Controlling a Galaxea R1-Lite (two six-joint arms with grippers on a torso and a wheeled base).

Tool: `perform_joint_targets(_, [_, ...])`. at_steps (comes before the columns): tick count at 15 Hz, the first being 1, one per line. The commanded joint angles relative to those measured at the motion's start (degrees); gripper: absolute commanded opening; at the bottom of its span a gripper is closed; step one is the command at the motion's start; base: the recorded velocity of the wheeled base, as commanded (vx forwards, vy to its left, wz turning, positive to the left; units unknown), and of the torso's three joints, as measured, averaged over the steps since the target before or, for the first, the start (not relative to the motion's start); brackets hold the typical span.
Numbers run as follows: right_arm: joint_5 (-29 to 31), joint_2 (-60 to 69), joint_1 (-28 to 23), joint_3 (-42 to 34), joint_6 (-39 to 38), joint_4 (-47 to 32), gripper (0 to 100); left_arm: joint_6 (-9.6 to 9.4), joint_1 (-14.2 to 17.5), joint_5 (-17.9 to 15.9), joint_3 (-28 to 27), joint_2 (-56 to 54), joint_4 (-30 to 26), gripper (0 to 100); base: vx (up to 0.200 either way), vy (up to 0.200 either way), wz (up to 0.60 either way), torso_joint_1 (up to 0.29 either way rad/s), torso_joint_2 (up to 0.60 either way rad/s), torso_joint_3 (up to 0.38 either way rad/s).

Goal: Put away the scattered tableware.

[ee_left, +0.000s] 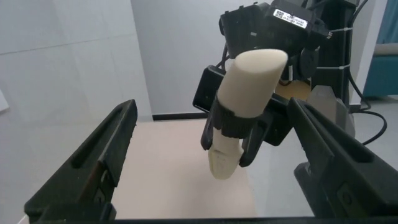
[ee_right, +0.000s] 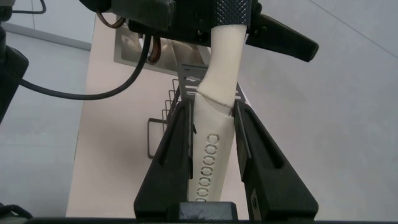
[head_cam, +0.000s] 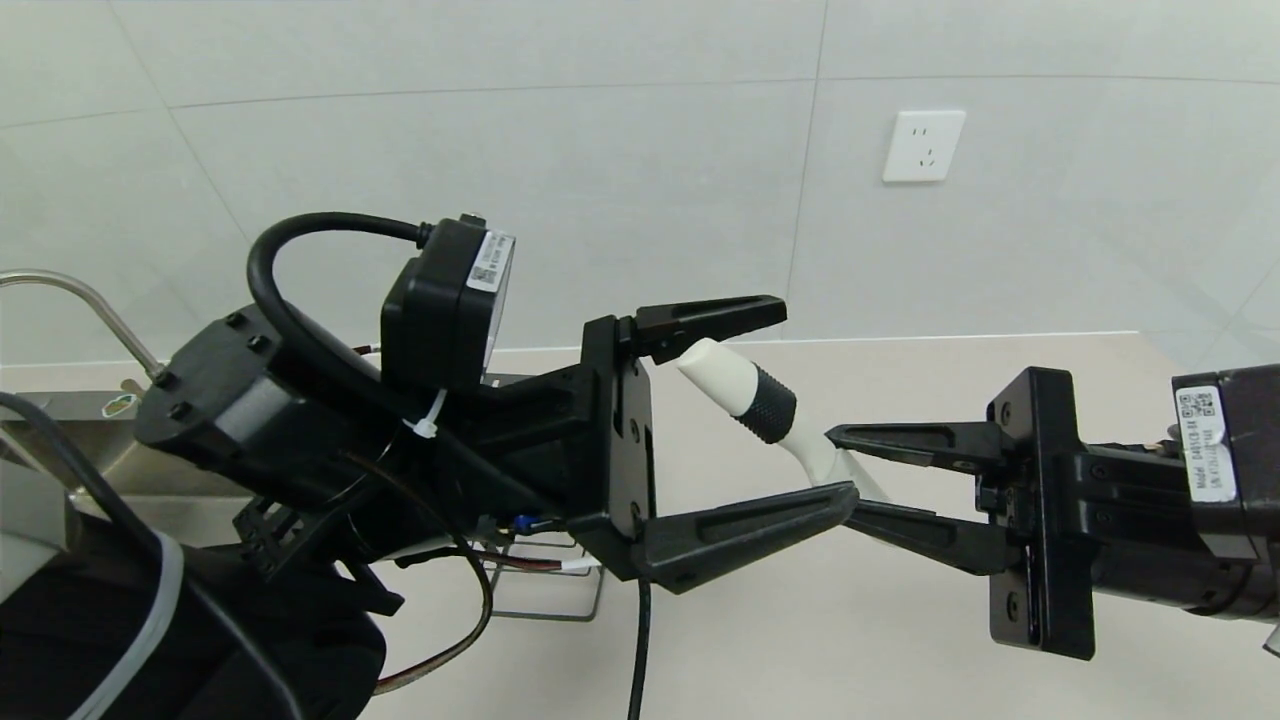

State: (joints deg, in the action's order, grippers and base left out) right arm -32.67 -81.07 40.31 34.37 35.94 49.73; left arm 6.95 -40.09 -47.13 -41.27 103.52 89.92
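The white utensil (head_cam: 725, 376) hangs in the air above the beige countertop (head_cam: 900, 620), caught between the two grippers. It slants in the head view, with its rounded handle end up towards the robot's left and its flat, perforated end down towards the right. The tiled wall (head_cam: 600, 150) fills the background. At the far left a steel sink (head_cam: 60, 440) sits in the counter with a curved faucet (head_cam: 80, 290) over it. A wire rack (head_cam: 545, 600) stands on the counter below the left arm. The left gripper (head_cam: 815, 400) is spread wide, one finger above and one below the utensil's handle. In the left wrist view the utensil (ee_left: 249, 93) lies in the gap of that gripper (ee_left: 211, 106), with bare space on either side and neither finger on it. The right gripper (head_cam: 845, 470) is drawn in narrow and clamps the utensil's flat end. In the right wrist view its fingers (ee_right: 180, 134) press against both edges of the perforated part (ee_right: 211, 162), and the handle runs on past the fingertips towards the other arm. A black knurled band (head_cam: 768, 405) circles the handle between the two grippers. A white outlet (head_cam: 923, 145) sits on the wall at the upper right.
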Motion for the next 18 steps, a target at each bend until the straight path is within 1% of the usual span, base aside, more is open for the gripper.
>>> perform_joint_targets(1, [-0.02, -0.06, 0.03, 0.00, 0.01, 0.02, 0, -0.01, 0.02, 0.02, -0.48, 0.10, 0.08, 100, 0.000, 0.000, 0.00, 0.000, 0.00, 0.000])
perform_joint_targets(3, [-0.02, -0.06, 0.03, 0.00, 0.01, 0.02, 0, -0.01, 0.02, -0.07, -0.48, 0.36, 0.08, 100, 0.000, 0.000, 0.00, 0.000, 0.00, 0.000])
perform_joint_targets(4, [-0.11, -0.06, 0.03, 0.00, 0.01, 0.20, 0, -0.01, -0.16, 0.02, -0.48, 0.45, 0.08, 0, 0.000, 0.000, 0.00, 0.000, 0.00, 0.000])
perform_joint_targets(9, [-0.55, 0.03, -0.24, -0.18, -0.08, 0.72, 0, -0.01, -0.51, 0.02, -0.48, 0.36, 0.08, 0, 0.000, 0.000, 0.00, 0.000, 0.00, 0.000])
perform_joint_targets(10, [-0.73, 0.03, -0.76, -0.44, -0.17, 0.72, 100, -0.01, -0.51, 0.02, -0.48, 0.19, 0.08, 0, 0.000, 0.000, 0.00, 0.000, 0.00, 0.000])
perform_joint_targets(12, [-0.73, 0.03, -0.85, -2.29, -0.25, 0.72, 100, -0.01, -0.51, 0.28, -0.48, 0.19, 0.08, 0, 0.000, 0.000, 0.00, 0.000, 0.00, 0.000])
perform_joint_targets(14, [-0.73, 0.21, -0.76, -3.52, -0.17, 0.72, 100, -0.01, -0.51, 2.66, -0.40, 0.54, 0.08, 0, 0.000, 0.000, 0.00, 0.000, 0.00, 0.000])
perform_joint_targets(16, [-0.64, 1.44, -0.76, -4.31, -0.25, 0.72, 100, -0.09, -0.33, 3.45, -0.04, 0.72, 0.08, 0, 0.000, 0.000, 0.00, 0.000, 0.00, 0.000])
perform_joint_targets(17, [-0.46, 2.32, -0.76, -5.10, -0.69, 0.72, 100, -0.01, -0.25, 4.77, 0.40, 0.45, 0.08, 0, 0.000, 0.000, 0.00, 0.000, 0.00, 0.000])
perform_joint_targets(18, [-0.20, 3.72, -0.94, -6.86, -4.82, 1.16, 100, 0.35, -0.16, 7.58, 1.45, -0.08, 0.08, 0, 0.000, 0.000, 0.00, 0.000, 0.00, 0.000])
